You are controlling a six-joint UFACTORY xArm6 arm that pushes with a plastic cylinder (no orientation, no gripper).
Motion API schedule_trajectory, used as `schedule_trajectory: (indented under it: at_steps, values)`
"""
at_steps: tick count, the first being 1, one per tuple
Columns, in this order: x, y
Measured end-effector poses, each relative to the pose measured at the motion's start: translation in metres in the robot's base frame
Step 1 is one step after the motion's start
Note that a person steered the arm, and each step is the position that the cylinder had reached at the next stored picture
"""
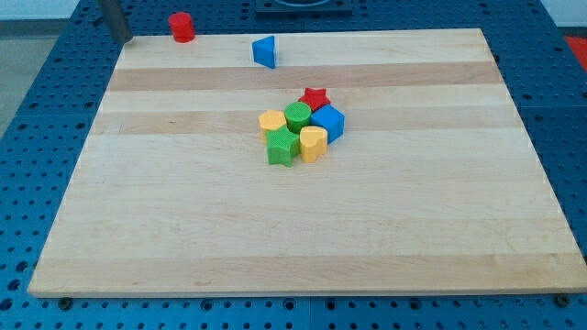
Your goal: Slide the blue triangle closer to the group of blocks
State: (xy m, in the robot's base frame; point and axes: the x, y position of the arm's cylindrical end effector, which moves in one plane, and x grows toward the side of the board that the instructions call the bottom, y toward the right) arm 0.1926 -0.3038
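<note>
A pale wooden board (303, 229) lies across a blue perforated table (37, 110), most of its surface bare, with the action confined to the upper half of the view. Near the board's centre sits the group of blocks: a blue cube (328, 121) at the right, a red star (315, 97) at the top, a green cylinder (297, 116) in the middle, a yellow block (272, 122) at the left, a green star-shaped block (282, 146) and a yellow heart-shaped block (313, 143) at the bottom, all packed so they touch or nearly touch. The blue triangle (265, 51) stands alone near the board's top edge, well apart from the cluster and a little to the view's left of it; its pointed end seems to face the view's left, with its flat face toward the right, and its long axis appears roughly upright in the view, though the block is too small to be sure. A red cylinder (182, 27) sits apart at the top left corner. The dark rod enters at the top left, and my tip (126, 38) rests at the board's corner, left of the red cylinder and far from the triangle; there are no fingers to report, only the bare rod. To do the step well, my tip likely needs to come round above the triangle and push it down and slightly rightward through its centre, so that it does not spin off line or scatter the cluster.
</note>
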Motion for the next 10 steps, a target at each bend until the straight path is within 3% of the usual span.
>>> schedule_trajectory:
  at_steps: [4, 5, 8, 10]
  values:
    - [0.019, 0.176]
    - [0.019, 0.247]
    - [0.061, 0.26]
    - [0.065, 0.247]
